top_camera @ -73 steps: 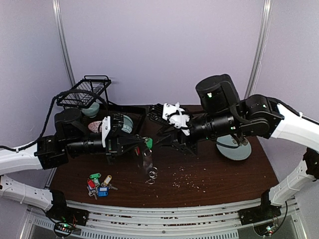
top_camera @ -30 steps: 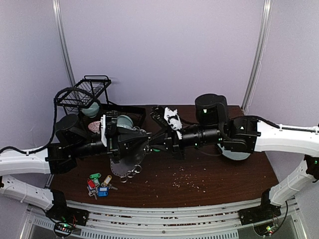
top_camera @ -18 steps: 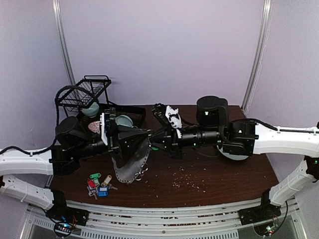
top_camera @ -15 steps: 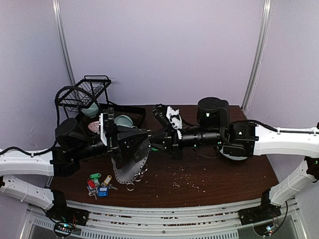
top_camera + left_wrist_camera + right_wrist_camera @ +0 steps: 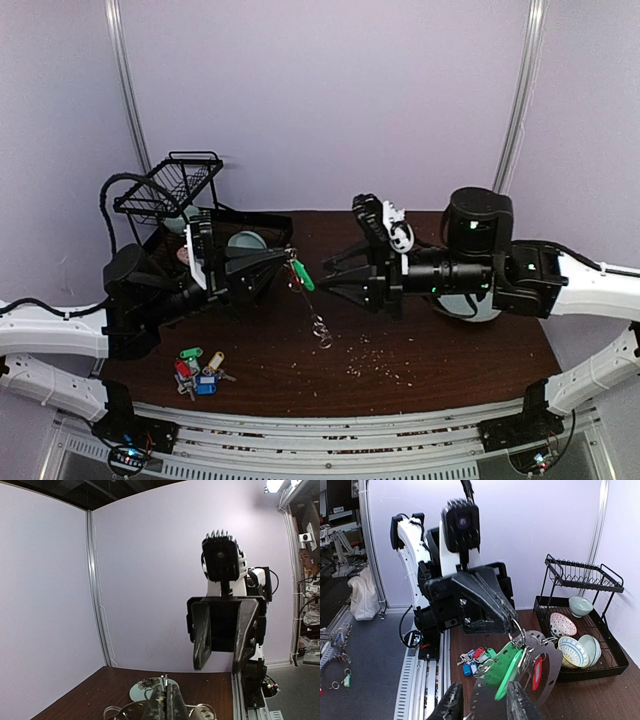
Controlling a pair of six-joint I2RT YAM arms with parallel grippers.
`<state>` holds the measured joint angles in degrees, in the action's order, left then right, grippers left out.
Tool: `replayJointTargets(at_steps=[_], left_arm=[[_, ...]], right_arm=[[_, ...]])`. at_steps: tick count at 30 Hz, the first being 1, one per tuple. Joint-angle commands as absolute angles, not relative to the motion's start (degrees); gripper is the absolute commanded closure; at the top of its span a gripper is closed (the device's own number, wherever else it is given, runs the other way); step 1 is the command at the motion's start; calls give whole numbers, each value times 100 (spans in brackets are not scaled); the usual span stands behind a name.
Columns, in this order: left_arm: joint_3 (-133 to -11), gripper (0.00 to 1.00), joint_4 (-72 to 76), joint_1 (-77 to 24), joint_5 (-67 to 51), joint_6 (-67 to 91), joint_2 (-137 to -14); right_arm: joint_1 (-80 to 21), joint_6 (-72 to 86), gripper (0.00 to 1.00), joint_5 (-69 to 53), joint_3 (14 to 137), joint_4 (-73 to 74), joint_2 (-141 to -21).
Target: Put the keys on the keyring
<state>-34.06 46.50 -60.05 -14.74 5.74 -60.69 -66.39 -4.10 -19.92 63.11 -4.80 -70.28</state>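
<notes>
The keyring (image 5: 550, 677), gripped by the left pincer (image 5: 514, 626), is flat grey metal with a dull brushed sheen. Thin bright wire rings (image 5: 320, 330) hang from it. Just ahead of the right pincer (image 5: 485, 705) it carries a smooth, glossy green plastic tag (image 5: 506, 677) and a red plastic tag (image 5: 537, 667). Both pincers look matt black plastic. The worktop (image 5: 450, 350) beneath them is dark brown wood, faintly glossy, speckled with pale crumbs (image 5: 375, 358). Behind the left pincer the rack (image 5: 585, 572) is thin black wire and its bowls (image 5: 572, 652) are glazed and shiny.
</notes>
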Motion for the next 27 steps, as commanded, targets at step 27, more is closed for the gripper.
replayJointTargets(at_steps=[27], left_arm=[[-3524, 100, 5062, -5977, -1480, 418, -6021]], right_arm=[[-6149, -448, 80, -2953, 7397, -652, -7883]])
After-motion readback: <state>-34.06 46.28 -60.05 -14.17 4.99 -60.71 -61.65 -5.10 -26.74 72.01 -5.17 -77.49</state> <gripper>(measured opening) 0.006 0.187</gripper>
